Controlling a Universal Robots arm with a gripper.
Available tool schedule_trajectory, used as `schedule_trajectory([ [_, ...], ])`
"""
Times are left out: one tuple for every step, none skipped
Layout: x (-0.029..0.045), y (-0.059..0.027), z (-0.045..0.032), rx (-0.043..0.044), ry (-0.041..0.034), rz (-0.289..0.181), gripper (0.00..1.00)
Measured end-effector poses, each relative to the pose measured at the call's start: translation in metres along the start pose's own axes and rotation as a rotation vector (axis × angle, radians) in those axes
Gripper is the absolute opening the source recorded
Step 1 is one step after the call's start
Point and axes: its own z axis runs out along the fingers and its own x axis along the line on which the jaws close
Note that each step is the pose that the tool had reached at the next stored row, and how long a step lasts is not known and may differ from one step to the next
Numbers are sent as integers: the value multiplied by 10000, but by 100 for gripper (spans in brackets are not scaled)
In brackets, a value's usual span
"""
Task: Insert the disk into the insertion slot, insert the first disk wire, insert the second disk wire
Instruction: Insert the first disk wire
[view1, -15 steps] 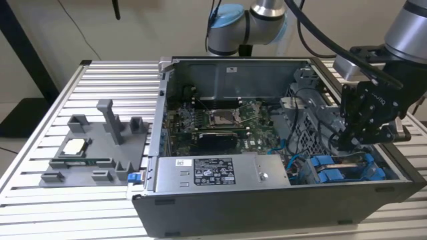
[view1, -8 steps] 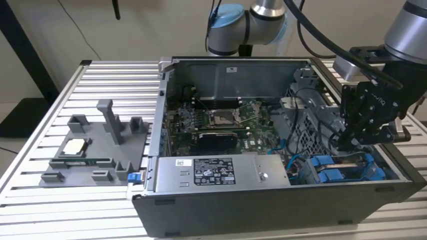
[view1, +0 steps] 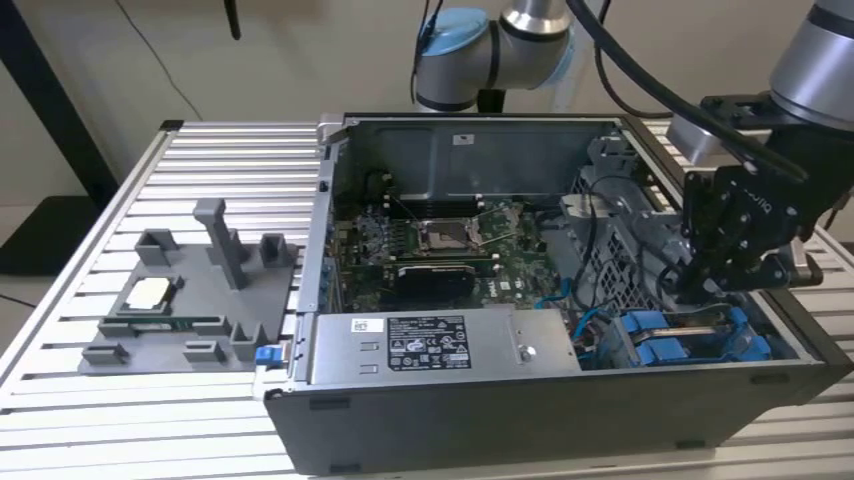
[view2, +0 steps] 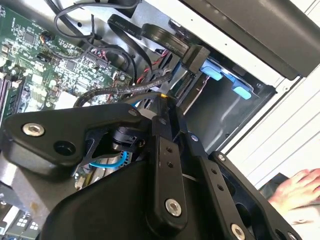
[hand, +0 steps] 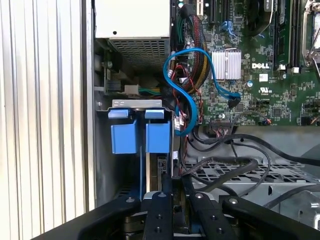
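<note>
Slatted alu table w/ open PC case; pincer at insertion slot

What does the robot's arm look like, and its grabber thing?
The arm is made of round silver-grey tubes with a light blue cap on a joint, and black cables run along it. The gripper is black, built of jointed bars with silver screws and small white lettering.

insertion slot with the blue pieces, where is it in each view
Exterior view: insertion slot in the case's near corner on the exterior view's right, below the pincer.
First wrist view: its blue pieces between the case wall and the cables.
Second wrist view: blue pieces past the black cables, by the case wall.
Shared landmark: the green motherboard.
</note>
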Motion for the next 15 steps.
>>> schedule_trajectory([
  [8, -9, 0, -7, 1, -2, 19],
  [19, -17, 0, -34, 2, -2, 19],
  [32, -22, 1, -62, 1, -2, 19],
  [46, -26, 0, -91, 3, -3, 19],
  [60, -31, 0, -122, 4, -4, 19],
  [77, -37, 0, -163, 7, -5, 19],
  [92, -43, -2, -198, 10, -5, 19],
  [103, -49, -4, -217, 10, -6, 19],
  [107, -56, -4, -218, 11, -6, 19],
  [109, -63, -4, -219, 7, -6, 19],
  [110, -69, -3, -219, 0, -6, 19],
  [109, -78, 1, -220, -3, -7, 19],
  [109, -90, 2, -219, -2, -6, 19],
  [109, -105, 3, -219, -1, -6, 19],
  [109, -120, 5, -219, -1, -6, 19],
])
